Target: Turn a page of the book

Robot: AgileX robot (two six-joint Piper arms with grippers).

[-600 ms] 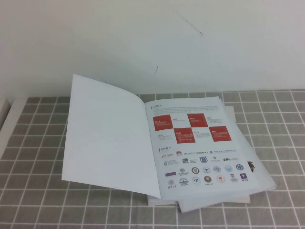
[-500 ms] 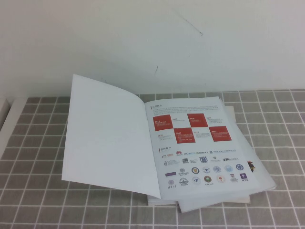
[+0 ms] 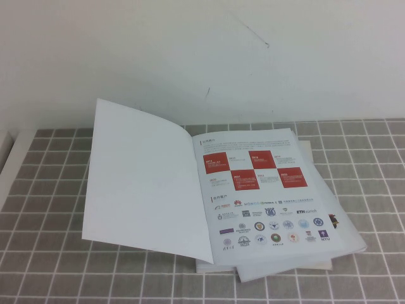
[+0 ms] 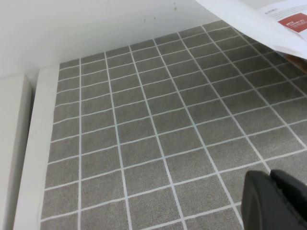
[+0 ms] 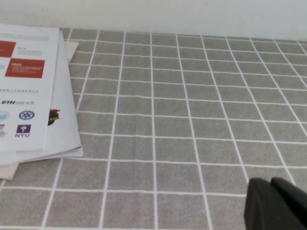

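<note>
The book lies open on the grey checked tabletop, its blank white left leaf lifted off the surface. The page with red squares above rows of small logos lies flat on the right side, over a few loose pages that stick out beneath it. Neither gripper shows in the high view. In the left wrist view my left gripper is shut and empty above bare tabletop, well apart from the book's leaf. My right gripper is shut and empty too, several squares away from the page.
A white wall rises right behind the book. A white ledge borders the table's left edge. Grey tabletop lies between the book's right edge and the right gripper.
</note>
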